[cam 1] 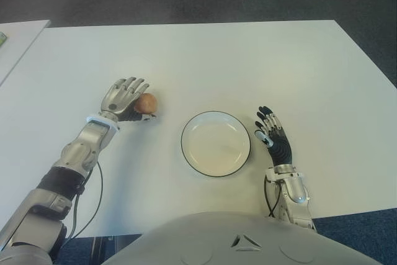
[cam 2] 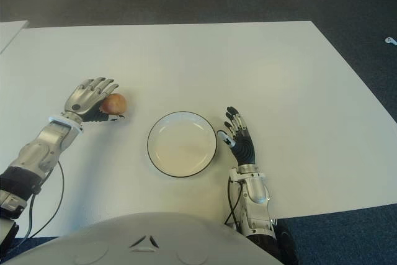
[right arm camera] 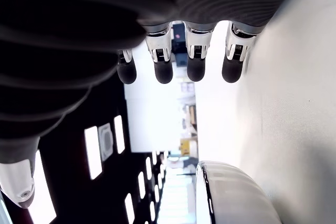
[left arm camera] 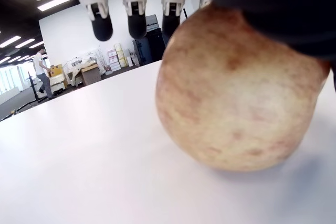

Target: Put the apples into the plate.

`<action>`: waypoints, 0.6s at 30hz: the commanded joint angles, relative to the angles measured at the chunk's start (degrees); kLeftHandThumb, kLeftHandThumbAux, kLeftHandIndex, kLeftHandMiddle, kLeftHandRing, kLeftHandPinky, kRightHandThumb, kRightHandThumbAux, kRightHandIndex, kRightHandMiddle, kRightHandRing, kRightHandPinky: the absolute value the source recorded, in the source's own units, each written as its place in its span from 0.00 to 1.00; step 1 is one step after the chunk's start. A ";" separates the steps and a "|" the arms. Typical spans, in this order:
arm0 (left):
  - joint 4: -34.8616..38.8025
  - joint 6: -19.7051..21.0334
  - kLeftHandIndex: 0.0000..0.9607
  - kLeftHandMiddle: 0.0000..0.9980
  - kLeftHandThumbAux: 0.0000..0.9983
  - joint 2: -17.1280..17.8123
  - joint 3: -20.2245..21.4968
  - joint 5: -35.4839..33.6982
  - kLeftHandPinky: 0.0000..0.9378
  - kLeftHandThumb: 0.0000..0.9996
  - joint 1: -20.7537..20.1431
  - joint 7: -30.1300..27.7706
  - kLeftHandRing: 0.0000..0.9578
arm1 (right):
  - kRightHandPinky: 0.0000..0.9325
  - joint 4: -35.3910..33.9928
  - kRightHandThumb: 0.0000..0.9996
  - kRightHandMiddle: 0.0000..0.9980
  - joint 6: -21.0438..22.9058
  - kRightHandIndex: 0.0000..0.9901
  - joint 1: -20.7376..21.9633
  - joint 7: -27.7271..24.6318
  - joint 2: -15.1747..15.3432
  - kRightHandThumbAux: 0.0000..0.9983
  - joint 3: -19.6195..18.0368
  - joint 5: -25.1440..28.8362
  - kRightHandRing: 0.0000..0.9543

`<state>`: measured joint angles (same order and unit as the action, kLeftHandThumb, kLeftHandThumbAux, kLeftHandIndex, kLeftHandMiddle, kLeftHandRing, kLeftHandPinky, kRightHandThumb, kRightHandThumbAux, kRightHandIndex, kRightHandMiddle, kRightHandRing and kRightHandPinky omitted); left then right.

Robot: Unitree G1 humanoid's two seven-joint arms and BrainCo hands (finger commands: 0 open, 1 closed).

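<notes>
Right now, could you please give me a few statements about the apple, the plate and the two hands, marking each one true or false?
1. The plate holds nothing. True.
2. The apple lies in the plate. False: it sits on the table, on the plate's left.
3. The left hand is at the apple, fingers extended. True.
4. The right hand holds an apple. False: it is open beside the plate, holding nothing.

the left arm reaches forward and out to the robot's left, its left hand (cam 1: 124, 98) raised back at the wrist with fingers spread and straight. the right hand (cam 1: 273, 138) lies close to the body, fingers extended, holding nothing.
</notes>
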<state>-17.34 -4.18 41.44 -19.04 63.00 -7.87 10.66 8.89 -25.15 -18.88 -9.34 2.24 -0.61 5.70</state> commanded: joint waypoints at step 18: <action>-12.15 0.60 0.00 0.00 0.30 -2.44 -6.10 -1.60 0.00 0.29 -3.17 2.07 0.00 | 0.00 5.08 0.13 0.00 4.63 0.00 -2.84 -0.47 1.18 0.54 -1.20 0.43 0.00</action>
<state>-25.31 -3.34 39.72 -22.73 61.12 -12.89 13.59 8.98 -25.13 -18.83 -9.75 3.06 -1.15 5.97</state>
